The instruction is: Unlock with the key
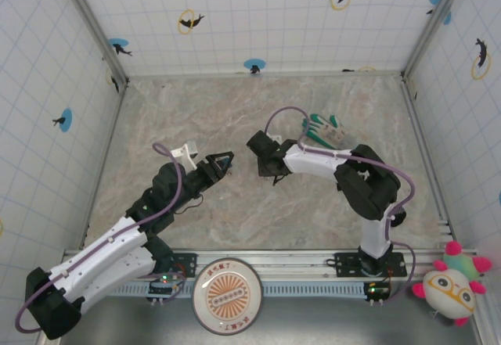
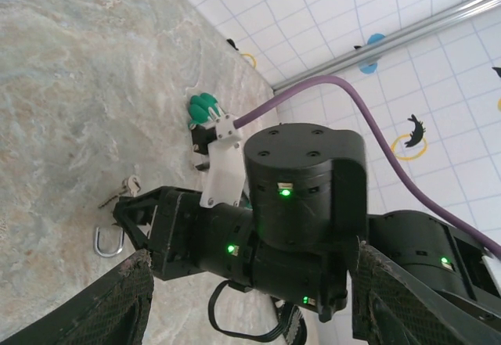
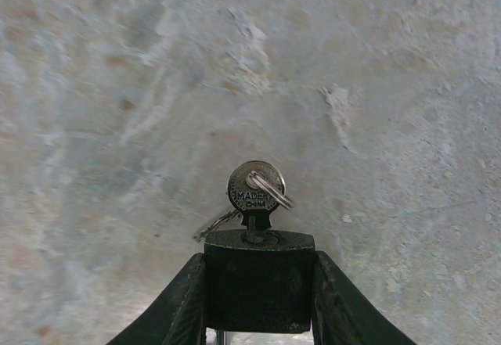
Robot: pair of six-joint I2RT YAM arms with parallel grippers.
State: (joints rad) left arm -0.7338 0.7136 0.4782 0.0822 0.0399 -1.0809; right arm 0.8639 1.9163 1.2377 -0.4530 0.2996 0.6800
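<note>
Silvery metal key [image 3: 256,186] sits seated in the keyhole of the dark padlock [image 3: 258,298], round head sticking out, a thin wire ring [image 3: 270,190] looped through the head. The right gripper [image 3: 259,263] is closed partway onto the padlock body, one finger on each side face, holding it low over the desk [image 1: 313,220]. From the left wrist view the bright shackle [image 2: 98,242] pokes out the opposite end from the key; I can't tell whether it is latched. The left gripper [image 1: 223,163] stands wide apart with nothing in it, close to the right one and pointed at it in the top view. My read: insertion looks done, the turn is what's left. Handling guess: the key is light, stiff and thin, bare metal so slick under the pads. The only sensible hold is the flat faces of the round head, pinched square so the turn goes through the blade axis. Grab the edge or the ring and it will likely slip or just spin the ring. The ring is loose and may get between pad and head, so approach from the clear side. The padlock is the heavier, rigid part. The right grip on its sides needs to hold against the twist, or the body rotates with the key.
</note>
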